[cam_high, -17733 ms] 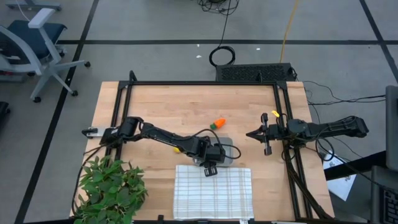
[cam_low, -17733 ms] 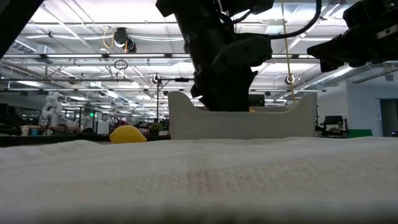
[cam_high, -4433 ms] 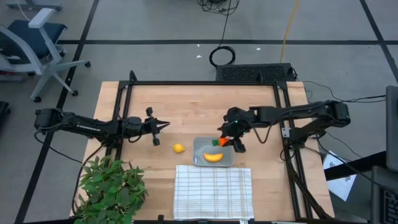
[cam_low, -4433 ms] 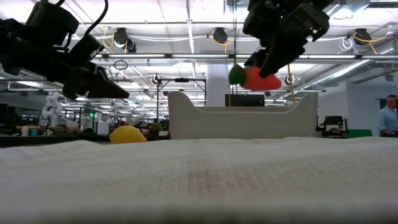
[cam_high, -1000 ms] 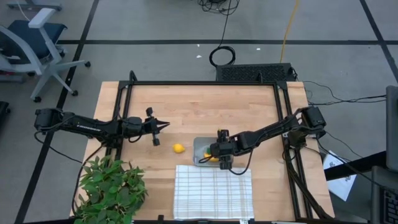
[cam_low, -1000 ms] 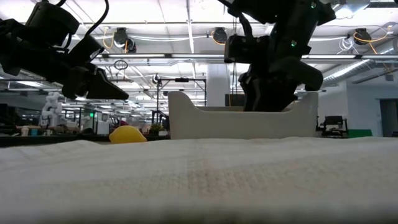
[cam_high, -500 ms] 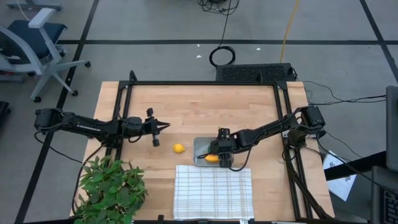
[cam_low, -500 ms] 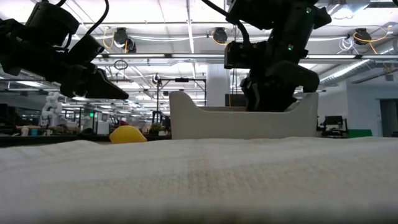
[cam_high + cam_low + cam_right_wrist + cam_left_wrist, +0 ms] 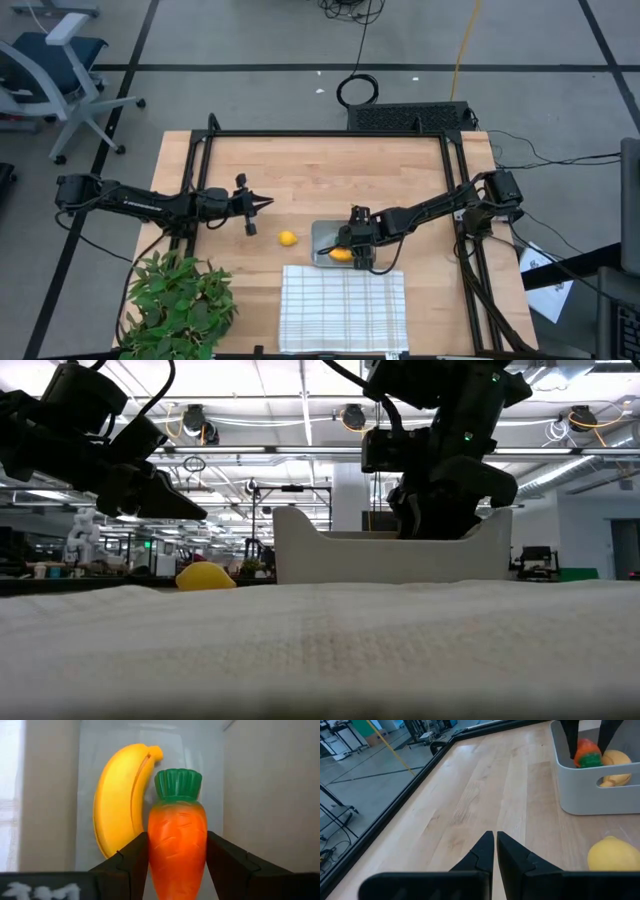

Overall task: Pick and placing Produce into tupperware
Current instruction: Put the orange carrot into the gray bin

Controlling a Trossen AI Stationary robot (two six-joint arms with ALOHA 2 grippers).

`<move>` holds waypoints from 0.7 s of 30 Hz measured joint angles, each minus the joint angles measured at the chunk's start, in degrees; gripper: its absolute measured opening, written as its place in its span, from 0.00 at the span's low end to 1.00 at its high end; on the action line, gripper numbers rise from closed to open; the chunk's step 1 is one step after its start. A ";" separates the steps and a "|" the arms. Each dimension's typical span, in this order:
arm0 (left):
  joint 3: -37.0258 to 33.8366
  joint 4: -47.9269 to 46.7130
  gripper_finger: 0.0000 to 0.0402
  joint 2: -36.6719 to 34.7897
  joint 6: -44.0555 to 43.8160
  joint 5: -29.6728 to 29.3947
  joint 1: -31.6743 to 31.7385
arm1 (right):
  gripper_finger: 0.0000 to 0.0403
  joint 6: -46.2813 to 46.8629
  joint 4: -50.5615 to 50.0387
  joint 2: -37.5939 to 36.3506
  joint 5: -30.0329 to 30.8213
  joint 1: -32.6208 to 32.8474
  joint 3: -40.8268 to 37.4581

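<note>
Right hand (image 9: 176, 865) grips the carrot (image 9: 177, 847) inside the tupperware (image 9: 322, 235), beside the banana (image 9: 122, 800). Round fruit (image 9: 288, 238) lies on the bench (image 9: 300, 175) (outside it). Left hand (image 9: 495, 845) hovers clenched.

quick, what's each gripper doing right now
Left gripper: shut, empty, above the table.
Right gripper: shut on the carrot, inside the container beside the banana.
</note>
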 joint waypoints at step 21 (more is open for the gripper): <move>0.00 -0.02 0.06 0.00 0.02 0.00 0.00 | 0.47 0.14 -0.82 0.00 -2.88 -1.59 0.00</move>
